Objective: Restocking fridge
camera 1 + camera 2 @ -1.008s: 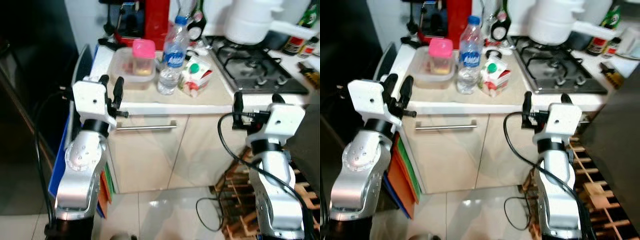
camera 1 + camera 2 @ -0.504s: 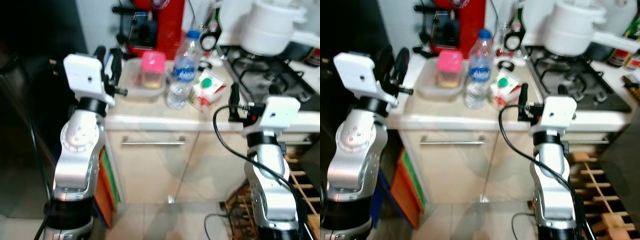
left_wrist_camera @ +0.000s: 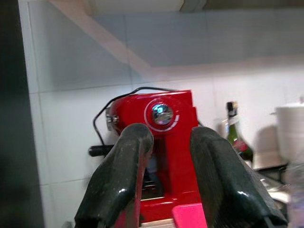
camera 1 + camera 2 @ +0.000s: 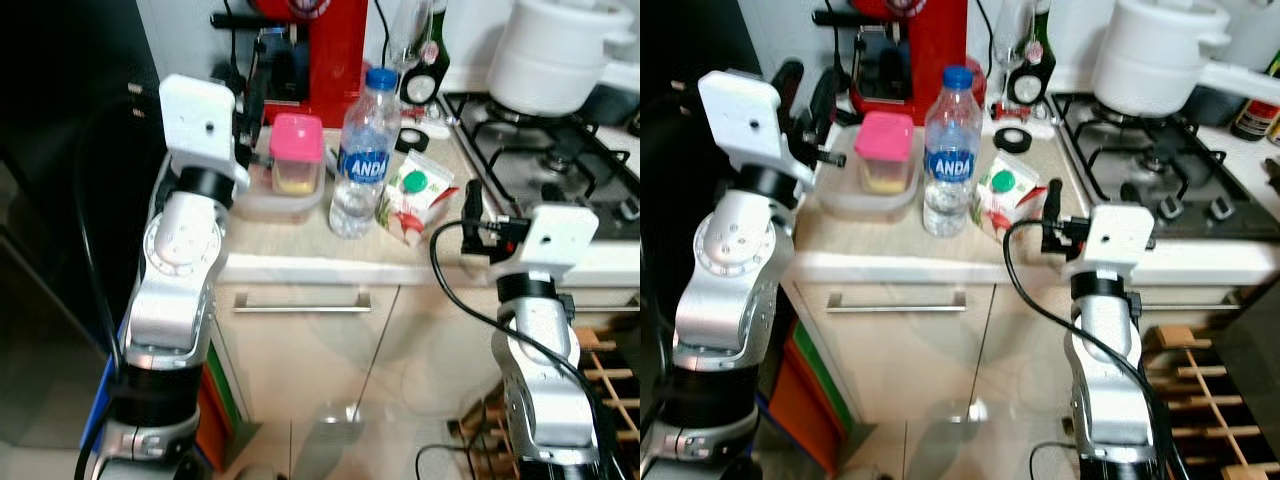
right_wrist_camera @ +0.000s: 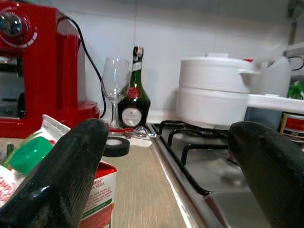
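Beige kitchen counter (image 4: pixel 300 262) runs across the scene above a cabinet drawer with a metal handle (image 4: pixel 302 303), and a gas hob (image 4: pixel 560 160) sits at its right end under a white pot (image 4: pixel 560 55). Near the middle of the counter stands a clear water bottle (image 4: pixel 362 150) with a blue cap and blue label. Just right of it lies a small carton (image 4: pixel 412 195) with a green cap, tilted, close beside the bottle. Left of the bottle sits a clear plastic container (image 4: pixel 285 195) holding a jar with a pink lid (image 4: pixel 296 150). Farther back stand a red coffee machine (image 4: pixel 310 45), a wine glass (image 5: pixel 115 85), a dark bottle (image 5: pixel 132 97) and a roll of black tape (image 5: pixel 116 146). The left gripper (image 3: pixel 164 156) is raised at the counter's far left edge beside the pink-lidded jar, fingers a narrow gap apart and holding nothing, aimed at the coffee machine. The right gripper (image 4: pixel 1050 212) hovers at the counter's near edge just right of the carton, fingers spread wide and empty.
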{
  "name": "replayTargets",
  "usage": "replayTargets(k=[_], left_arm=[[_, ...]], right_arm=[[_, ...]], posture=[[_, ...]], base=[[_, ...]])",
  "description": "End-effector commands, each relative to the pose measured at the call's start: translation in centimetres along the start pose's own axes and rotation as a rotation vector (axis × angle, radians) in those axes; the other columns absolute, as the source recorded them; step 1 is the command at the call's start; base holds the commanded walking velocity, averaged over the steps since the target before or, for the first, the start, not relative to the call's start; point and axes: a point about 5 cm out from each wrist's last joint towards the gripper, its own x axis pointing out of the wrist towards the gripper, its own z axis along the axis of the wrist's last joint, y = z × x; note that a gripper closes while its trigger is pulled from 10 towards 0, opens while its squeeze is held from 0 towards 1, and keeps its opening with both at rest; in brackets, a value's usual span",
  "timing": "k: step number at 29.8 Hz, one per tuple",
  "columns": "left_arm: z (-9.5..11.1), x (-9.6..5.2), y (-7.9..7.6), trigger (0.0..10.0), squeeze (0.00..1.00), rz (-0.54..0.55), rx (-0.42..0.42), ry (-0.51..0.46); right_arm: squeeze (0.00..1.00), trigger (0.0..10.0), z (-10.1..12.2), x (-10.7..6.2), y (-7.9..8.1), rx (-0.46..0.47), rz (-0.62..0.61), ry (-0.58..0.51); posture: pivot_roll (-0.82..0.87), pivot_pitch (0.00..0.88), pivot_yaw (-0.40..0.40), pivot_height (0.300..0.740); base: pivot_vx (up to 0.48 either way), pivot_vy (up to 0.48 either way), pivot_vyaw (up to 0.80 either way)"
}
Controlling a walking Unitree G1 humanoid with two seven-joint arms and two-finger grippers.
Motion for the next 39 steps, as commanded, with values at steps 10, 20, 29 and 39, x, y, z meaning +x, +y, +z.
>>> replayTargets(k=[10, 20, 29, 39], left_arm=[[-1.9, 0.5, 1.1, 10.0, 0.00, 0.053, 0.047, 0.099], [-2.7, 2.9, 1.4, 10.0, 1.00, 0.075, 0.066, 0.145], [-2.8, 3.5, 0.5, 10.0, 1.00, 0.071, 0.017, 0.164], [-0.7, 4.1, -0.3, 10.0, 1.00, 0.019, -0.006, 0.118]], right_arm=[[0.00, 10.0, -0.6, 0.4, 0.6, 0.000, 0.044, 0.015], [0.00, 10.0, -0.8, 0.8, 0.0, -0.014, 0.073, 0.037], [0.00, 10.0, -1.0, 1.5, -1.7, -0.028, 0.070, 0.067], [0.00, 10.0, -1.5, 1.7, -0.3, 0.012, 0.079, 0.077]], posture=[[0.10, 0.000, -0.001, 0.740], [0.04, 0.000, -0.077, 0.740], [0.03, 0.000, -0.099, 0.740], [0.05, 0.000, -0.082, 0.740]], base=[[0.130, -0.139, 0.00], [0.000, 0.000, 0.00], [0.000, 0.000, 0.00], [0.000, 0.000, 0.00]])
